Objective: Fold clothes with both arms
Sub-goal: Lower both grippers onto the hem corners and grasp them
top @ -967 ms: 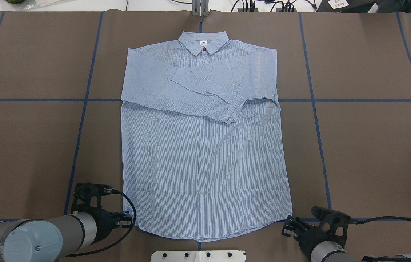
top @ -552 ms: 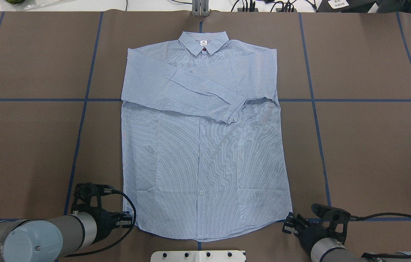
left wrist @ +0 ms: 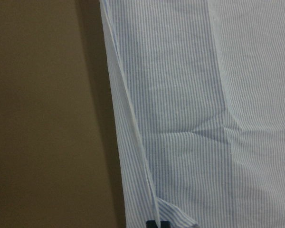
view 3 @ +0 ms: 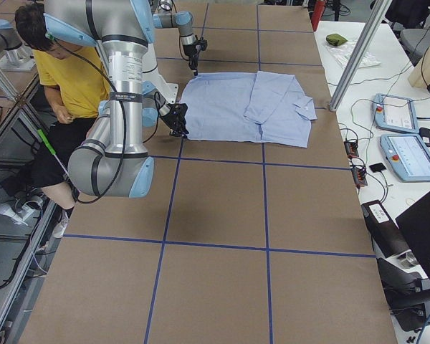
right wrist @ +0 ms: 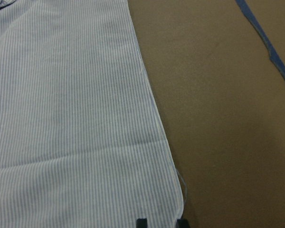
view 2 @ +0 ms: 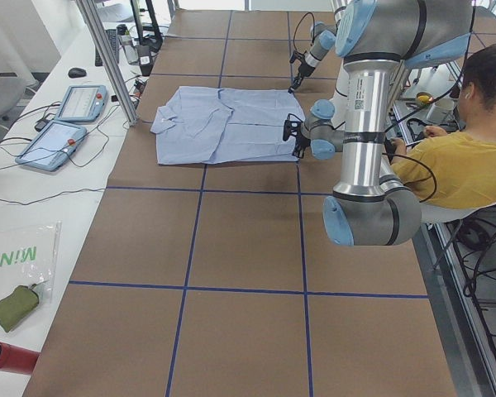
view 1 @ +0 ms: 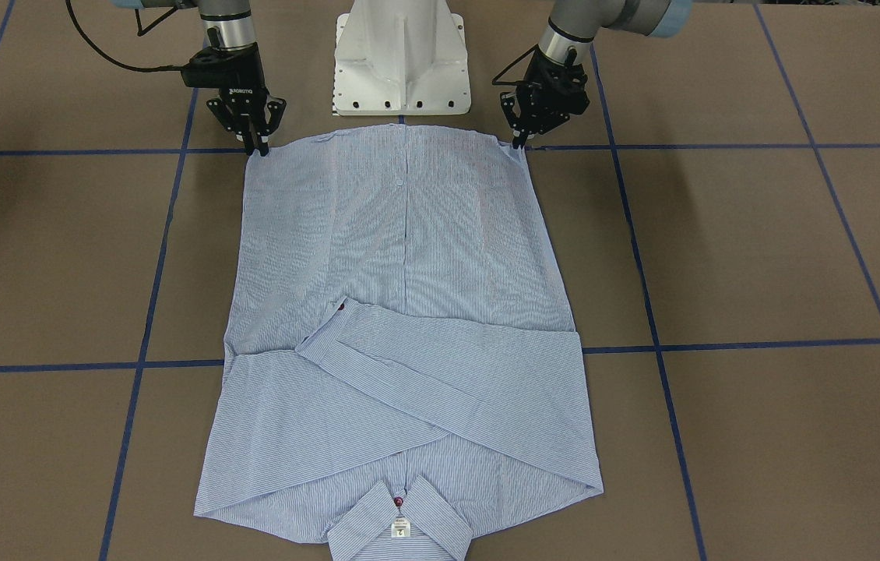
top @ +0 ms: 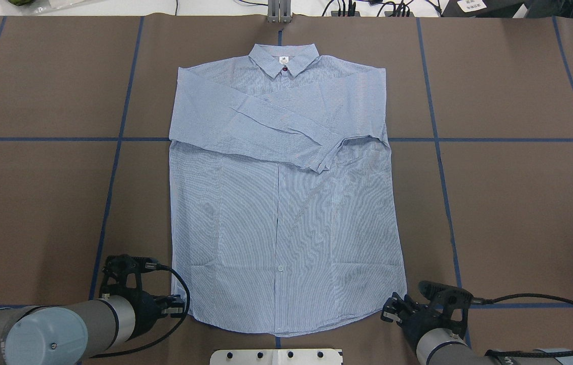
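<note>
Along the robot-side edge of the bench [top: 520, 203], the left hand [view 1: 519, 140] is pinching one hem corner of the shirt [top: 281, 203], which is lying flat mid-bench, while the right hand [view 1: 258, 146] is straddling the other corner, not yet closed, the soft, light cloth likely needing both corners gripped.

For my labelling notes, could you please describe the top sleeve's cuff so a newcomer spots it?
Find the striped blue shirt on the brown table. One sleeve crosses its chest on top; the cuff is its loose end, with a dark red button.
</note>
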`<state>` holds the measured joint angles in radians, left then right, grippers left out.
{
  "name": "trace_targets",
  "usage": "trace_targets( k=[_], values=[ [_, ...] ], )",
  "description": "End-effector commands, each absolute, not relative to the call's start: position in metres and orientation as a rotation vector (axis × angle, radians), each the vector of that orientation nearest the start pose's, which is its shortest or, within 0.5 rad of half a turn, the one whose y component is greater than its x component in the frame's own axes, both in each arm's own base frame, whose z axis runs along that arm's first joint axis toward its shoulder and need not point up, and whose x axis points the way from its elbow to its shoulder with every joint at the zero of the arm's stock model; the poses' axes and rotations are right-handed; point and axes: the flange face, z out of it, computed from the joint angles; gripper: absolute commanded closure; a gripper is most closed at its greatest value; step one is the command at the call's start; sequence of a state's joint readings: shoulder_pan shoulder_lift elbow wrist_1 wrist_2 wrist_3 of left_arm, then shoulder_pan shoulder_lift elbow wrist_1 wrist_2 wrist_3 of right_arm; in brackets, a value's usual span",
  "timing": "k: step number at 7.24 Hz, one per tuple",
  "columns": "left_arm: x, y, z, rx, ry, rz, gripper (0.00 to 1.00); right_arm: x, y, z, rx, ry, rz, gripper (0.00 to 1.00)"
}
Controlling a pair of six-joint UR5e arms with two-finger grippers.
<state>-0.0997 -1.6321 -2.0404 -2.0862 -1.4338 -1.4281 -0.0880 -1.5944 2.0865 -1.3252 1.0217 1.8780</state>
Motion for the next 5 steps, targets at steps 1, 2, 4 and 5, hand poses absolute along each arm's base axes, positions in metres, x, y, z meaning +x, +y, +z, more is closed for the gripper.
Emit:
trace_targets(
  k=[1,2,4,5],
  values=[
    [0.4828,-0.1959,0.3505,0.249,1.023,-0.033,1.00,-0.4814,-0.1477,0.4024,0.380,-0.796,0.405,0.67],
    [0.4828,-0.1960,0.3505,0.251,1.023,-0.033,1.00,-0.4815,-0.1477,0.4012,0.385,-0.794,0.393,0.68],
    [0.4828,-0.1959,0.3505,0.249,1.023,-0.033,1.00,-0.4816,-0.1487,0.3993,0.388,-0.796,0.397,1.00],
    [0.4831,-0.1959,0.3498,0.249,1.025,-0.033,1.00,-0.4800,-0.1502,0.3964,0.388,-0.801,0.401,1.00]
  ],
)
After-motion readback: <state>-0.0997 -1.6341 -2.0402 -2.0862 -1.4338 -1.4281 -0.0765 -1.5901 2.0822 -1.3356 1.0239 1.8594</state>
